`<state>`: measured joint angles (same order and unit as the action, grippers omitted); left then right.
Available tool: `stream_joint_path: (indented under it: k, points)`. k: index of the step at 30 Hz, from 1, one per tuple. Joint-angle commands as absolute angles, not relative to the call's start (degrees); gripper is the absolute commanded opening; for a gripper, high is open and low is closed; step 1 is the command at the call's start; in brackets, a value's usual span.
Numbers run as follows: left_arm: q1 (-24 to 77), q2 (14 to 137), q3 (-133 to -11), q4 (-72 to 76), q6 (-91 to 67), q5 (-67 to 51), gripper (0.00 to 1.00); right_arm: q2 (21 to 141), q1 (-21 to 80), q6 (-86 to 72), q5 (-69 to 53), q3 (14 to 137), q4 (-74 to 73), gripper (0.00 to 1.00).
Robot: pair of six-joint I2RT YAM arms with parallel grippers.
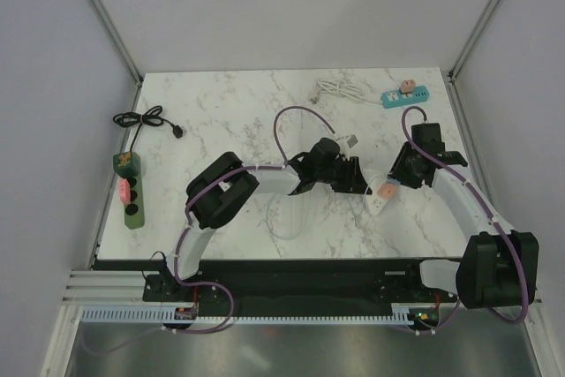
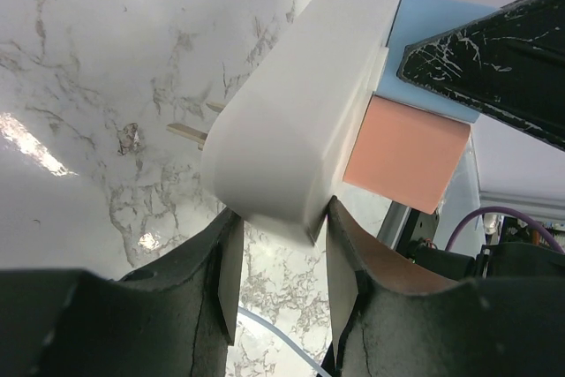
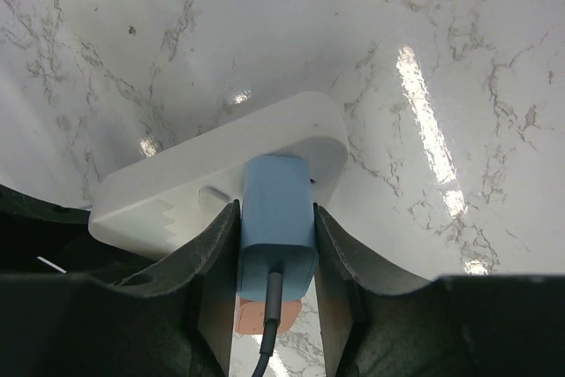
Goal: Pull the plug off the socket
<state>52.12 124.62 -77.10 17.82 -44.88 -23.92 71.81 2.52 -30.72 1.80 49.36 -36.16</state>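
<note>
The white socket (image 1: 379,201) is lifted off the marble table between the two arms. My left gripper (image 2: 281,262) is shut on the socket (image 2: 300,121) at its near end, one finger on each side. A blue plug (image 3: 276,214) sits in the socket (image 3: 177,192), and my right gripper (image 3: 275,253) is shut on the plug's two sides. The plug's dark cable (image 3: 269,324) runs back between the fingers. An orange plug (image 2: 406,152) sits beside the blue plug (image 2: 424,28) in the same socket. From above, the left gripper (image 1: 357,178) and right gripper (image 1: 397,178) meet at the socket.
A green power strip (image 1: 131,193) with a black cable (image 1: 141,119) lies at the table's left edge. At the back right lie a teal power strip (image 1: 404,94) and a coiled white cable (image 1: 340,87). A thin white cable (image 1: 282,218) loops on the table under the left arm.
</note>
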Motion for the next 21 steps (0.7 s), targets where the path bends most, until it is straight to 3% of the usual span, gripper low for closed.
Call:
stream_joint_path:
  k: [1,3,7,21]
  points:
    - [51.15,129.46,-75.94,7.21,-38.50,-13.36,0.02,68.91,2.81,-27.94,-3.48,52.21,-38.94,0.00]
    - [51.24,129.64,-76.11,6.68,-38.50,-13.27,0.02,69.08,3.07,-28.39,-7.46,52.21,-38.23,0.00]
    - [51.24,129.55,-76.99,5.45,-38.50,-13.18,0.02,68.55,3.43,-28.30,-2.02,52.38,-39.02,0.00]
    - [51.33,124.98,-75.33,9.40,-43.68,-20.04,0.02,68.91,3.34,-26.63,-6.50,45.97,-36.21,0.00]
